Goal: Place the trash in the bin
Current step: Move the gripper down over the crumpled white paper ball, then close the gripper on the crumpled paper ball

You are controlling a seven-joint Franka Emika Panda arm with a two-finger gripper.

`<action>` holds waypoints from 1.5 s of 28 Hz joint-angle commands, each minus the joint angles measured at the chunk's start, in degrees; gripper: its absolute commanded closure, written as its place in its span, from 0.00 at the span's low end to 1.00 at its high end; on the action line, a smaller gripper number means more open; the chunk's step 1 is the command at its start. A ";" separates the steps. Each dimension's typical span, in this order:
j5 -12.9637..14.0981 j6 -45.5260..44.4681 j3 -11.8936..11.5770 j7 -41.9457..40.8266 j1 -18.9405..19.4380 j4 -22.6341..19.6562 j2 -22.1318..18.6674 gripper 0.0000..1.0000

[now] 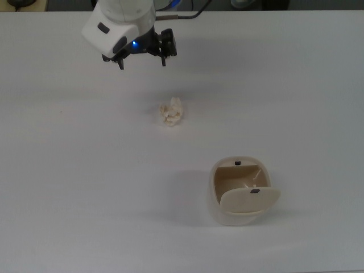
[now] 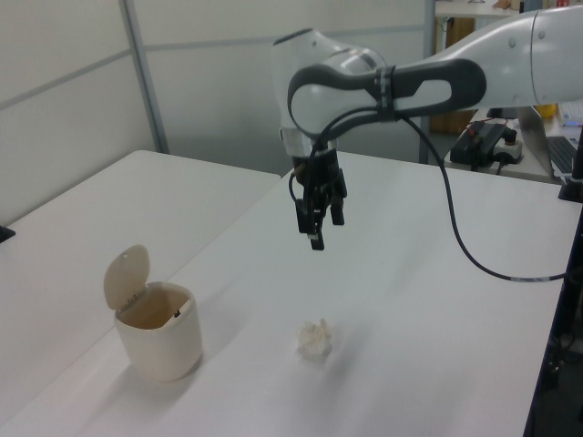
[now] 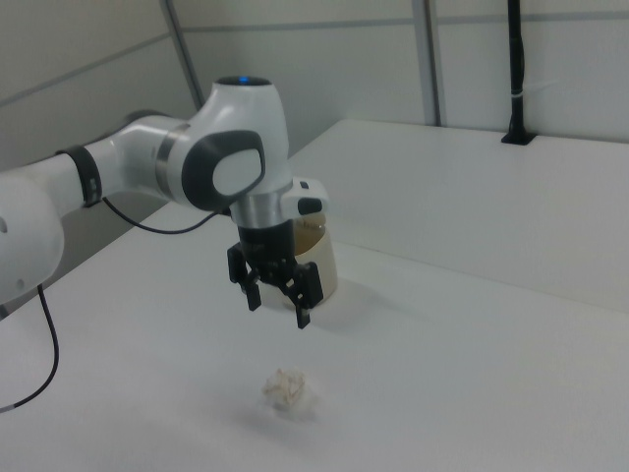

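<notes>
The trash (image 1: 171, 112) is a small crumpled off-white wad lying on the white table, also seen in the left view (image 2: 316, 339) and the right view (image 3: 287, 389). The bin (image 1: 227, 218) is a rounded cream tub with a tan inside and its flap lid up, standing toward the top view's lower right and at the left view's left (image 2: 162, 344). In the right view the bin (image 3: 324, 264) is partly hidden behind the arm. My gripper (image 1: 142, 64) hangs open and empty above the table, short of the trash and higher than it (image 2: 318, 229) (image 3: 278, 309).
The white table (image 1: 68, 187) spans the whole top view. A second white table (image 2: 82, 209) adjoins it at the left view's left. Cables, a laptop and equipment (image 2: 492, 141) sit past the table's far end in the left view. A black cable (image 2: 455, 228) hangs from the arm.
</notes>
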 commanded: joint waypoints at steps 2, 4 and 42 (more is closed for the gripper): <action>-1.15 6.58 -0.23 1.99 1.65 -7.29 -2.40 0.00; -2.11 9.39 -0.23 2.78 2.26 -9.57 -2.40 0.00; -19.43 28.56 -0.23 22.29 10.44 -18.90 7.88 0.00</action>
